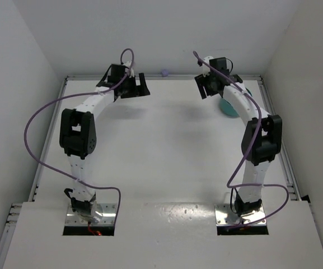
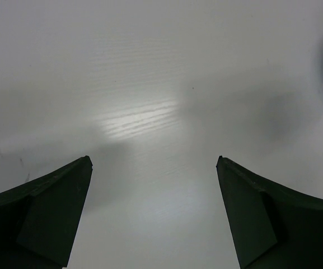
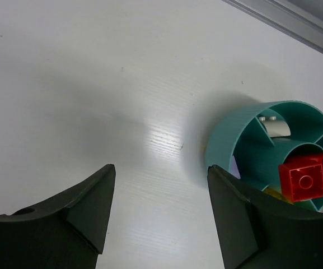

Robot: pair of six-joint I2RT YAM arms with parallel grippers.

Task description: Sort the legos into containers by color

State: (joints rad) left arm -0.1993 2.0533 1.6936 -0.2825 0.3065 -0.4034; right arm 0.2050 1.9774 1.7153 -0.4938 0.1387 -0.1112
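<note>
— Hovering over the white desk [image 1: 167,157], just beside the teal dish [image 3: 228,147] at its far right: the right claw [image 3: 160,168], parted and empty.
— Left claw [image 2: 154,159] gapes too. Lift straight up, sparing the rim; check the red brick [image 3: 302,180] inside sits among reds.

White table [image 1: 172,151]; grey metal rail [image 3: 295,23] along its edge

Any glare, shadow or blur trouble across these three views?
Left wrist: bright glare patch on the white table, soft shadows around it. Right wrist: smaller glare beside the round teal plastic dish, whose shadow falls left; the red plastic brick is sharp. Top external: even light, faint shadows, no blur.
</note>
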